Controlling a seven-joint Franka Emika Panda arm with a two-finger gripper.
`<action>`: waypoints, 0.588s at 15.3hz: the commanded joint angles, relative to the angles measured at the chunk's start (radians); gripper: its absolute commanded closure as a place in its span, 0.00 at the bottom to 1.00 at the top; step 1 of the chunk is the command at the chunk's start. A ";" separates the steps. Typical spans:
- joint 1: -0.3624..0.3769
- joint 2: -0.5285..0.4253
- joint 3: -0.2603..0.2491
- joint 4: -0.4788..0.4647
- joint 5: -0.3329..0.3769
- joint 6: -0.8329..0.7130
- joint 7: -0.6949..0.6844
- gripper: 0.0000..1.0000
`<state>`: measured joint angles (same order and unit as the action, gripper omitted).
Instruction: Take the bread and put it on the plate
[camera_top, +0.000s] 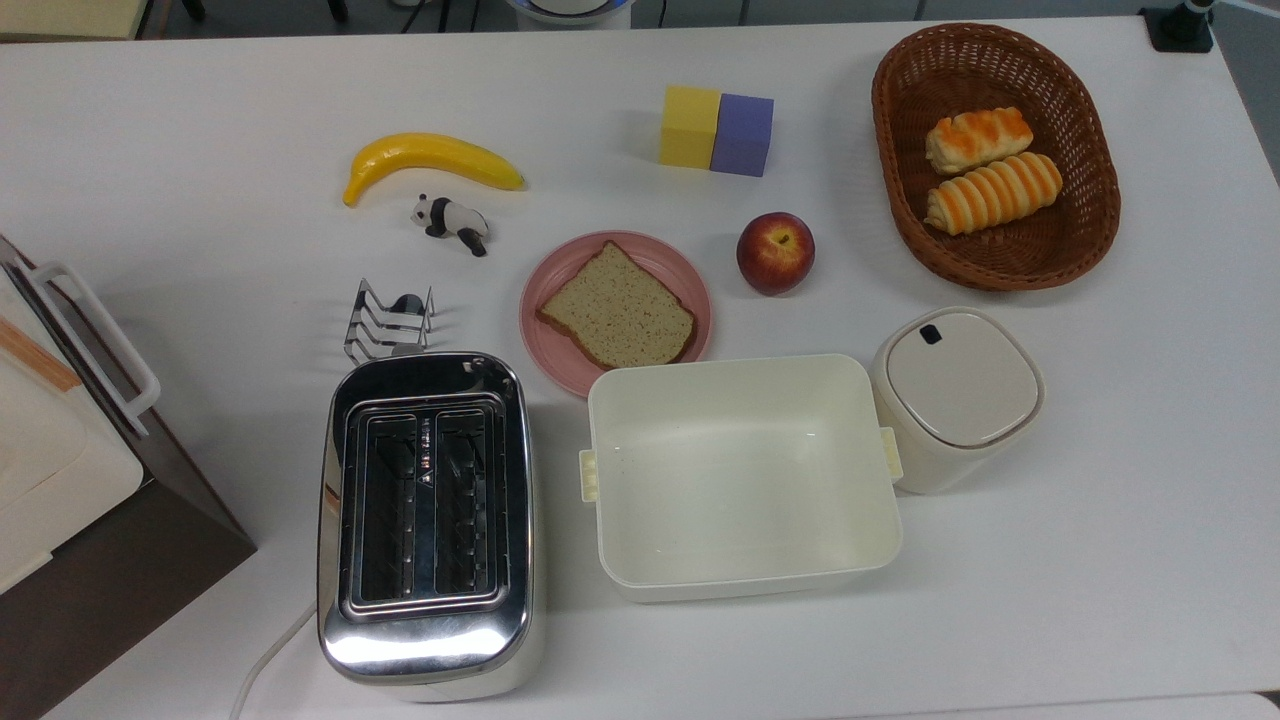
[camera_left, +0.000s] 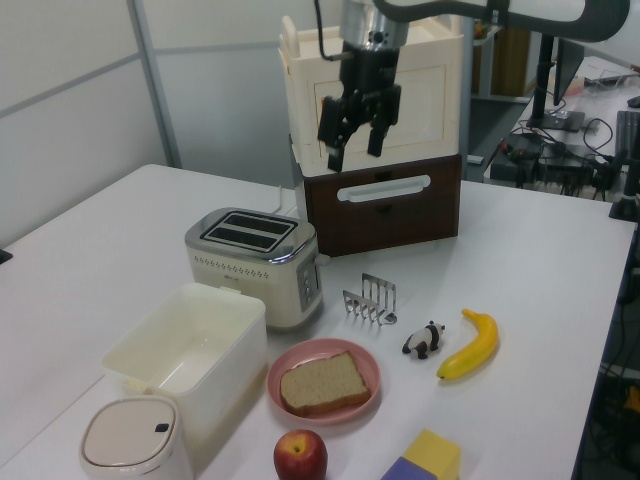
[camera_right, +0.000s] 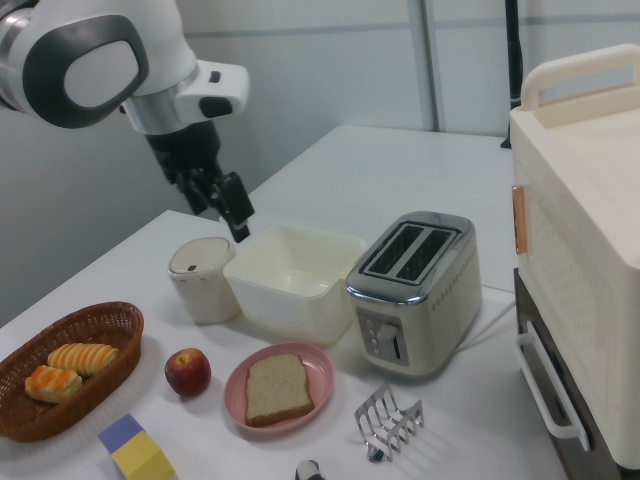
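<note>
The tool (camera_left: 352, 132) is seen raised high above the surface (camera_top: 200, 250), its two fingers spread apart with nothing held between them; in the left view it hangs in front of the cream cabinet (camera_left: 430, 95), well above the toaster (camera_left: 255, 262). In the right view the tool (camera_right: 232, 215) is seen above the cream tub (camera_right: 290, 280) and the lidded canister (camera_right: 202, 278).

In the top view, the bread (camera_top: 617, 308) is found lying flat on the pink plate (camera_top: 545, 275), near the middle of the surface. From the plate, the apple (camera_top: 775, 252) is placed just beside at 3 o'clock, the tub (camera_top: 742, 475) touching or nearly touching at 5 o'clock, the toaster (camera_top: 428, 520) at 7 o'clock, the toast rack (camera_top: 388, 318) at 9 o'clock, and the panda figure (camera_top: 450, 222) and banana (camera_top: 430, 162) at 10 o'clock. The two blocks (camera_top: 716, 130) are set at 1 o'clock, and the basket (camera_top: 900, 200) with two striped rolls (camera_top: 985, 170) well apart at 2 o'clock.
</note>
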<state>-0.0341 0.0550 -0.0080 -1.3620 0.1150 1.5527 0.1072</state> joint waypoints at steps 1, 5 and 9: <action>0.008 -0.023 0.051 -0.055 0.003 -0.005 0.026 0.00; 0.008 -0.020 0.060 -0.062 0.003 -0.010 0.025 0.00; 0.008 -0.020 0.059 -0.063 0.003 -0.010 0.026 0.00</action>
<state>-0.0310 0.0566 0.0545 -1.4005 0.1149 1.5525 0.1214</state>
